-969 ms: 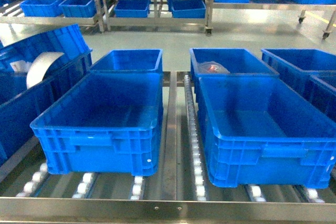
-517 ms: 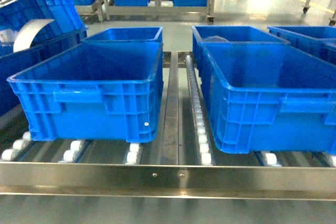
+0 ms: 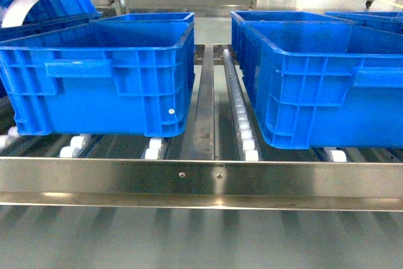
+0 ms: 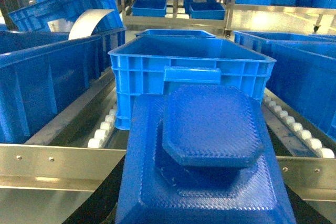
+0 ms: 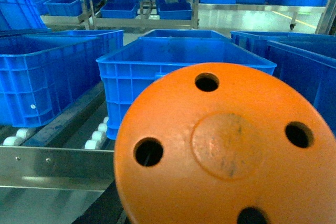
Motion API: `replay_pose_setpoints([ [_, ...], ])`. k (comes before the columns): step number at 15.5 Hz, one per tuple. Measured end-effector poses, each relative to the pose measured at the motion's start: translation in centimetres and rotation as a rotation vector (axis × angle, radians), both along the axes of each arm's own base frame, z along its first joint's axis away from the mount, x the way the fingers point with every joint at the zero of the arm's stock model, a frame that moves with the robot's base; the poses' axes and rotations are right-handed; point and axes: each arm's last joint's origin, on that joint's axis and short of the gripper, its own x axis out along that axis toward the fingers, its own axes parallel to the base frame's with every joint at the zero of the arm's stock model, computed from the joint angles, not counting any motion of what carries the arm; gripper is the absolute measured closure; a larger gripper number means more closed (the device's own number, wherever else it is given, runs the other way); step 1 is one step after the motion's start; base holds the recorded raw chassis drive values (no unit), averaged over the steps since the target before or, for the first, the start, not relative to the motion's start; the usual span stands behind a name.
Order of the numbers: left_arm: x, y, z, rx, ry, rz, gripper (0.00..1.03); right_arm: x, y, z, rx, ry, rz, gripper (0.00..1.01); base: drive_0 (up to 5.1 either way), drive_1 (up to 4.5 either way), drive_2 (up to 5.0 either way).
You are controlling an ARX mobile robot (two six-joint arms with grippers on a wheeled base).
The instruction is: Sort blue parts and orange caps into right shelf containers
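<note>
The biggest thing here is the roller shelf (image 3: 208, 177), a long shiny metal rack with little white wheels. Two big blue bins sit on it side by side. The left bin (image 3: 101, 80) and the right bin (image 3: 321, 86) have a bare metal strip between them. More blue bins stand behind them and far back on other racks.

Next come the two pieces the robot carries. The left wrist view is filled by a blue part (image 4: 210, 156), chunky with flat corners, right up against the camera. A blue bin (image 4: 191, 74) stands straight ahead of it, past the metal rail. The right wrist view is filled by an orange cap (image 5: 226, 150), round with small holes in it. Another blue bin (image 5: 184, 66) stands straight ahead of that one too.

No robot hand shows in any view. Each piece seems to be held by its arm, but the fingers are hidden, so I cannot tell if they are pinching.

I think each arm must go forward and up over the bin's near wall. The bin tops look higher than the pieces now.
</note>
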Motion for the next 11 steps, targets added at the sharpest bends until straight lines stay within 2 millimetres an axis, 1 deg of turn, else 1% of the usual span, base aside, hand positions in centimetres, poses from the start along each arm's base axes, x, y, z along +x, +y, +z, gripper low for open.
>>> replay_pose_setpoints([
  [5,0.00,0.00,0.00,0.000,0.000,0.000,0.61,0.00,0.00,0.00,0.000,0.000,0.000,0.57,0.0,0.00,0.0],
  [6,0.00,0.00,0.00,0.000,0.000,0.000,0.61,0.00,0.00,0.00,0.000,0.000,0.000,0.57,0.0,1.44,-1.4],
  [11,0.00,0.00,0.01,0.000,-0.001,0.000,0.61,0.00,0.00,0.00,0.000,0.000,0.000,0.57,-0.1,4.22,-4.4],
])
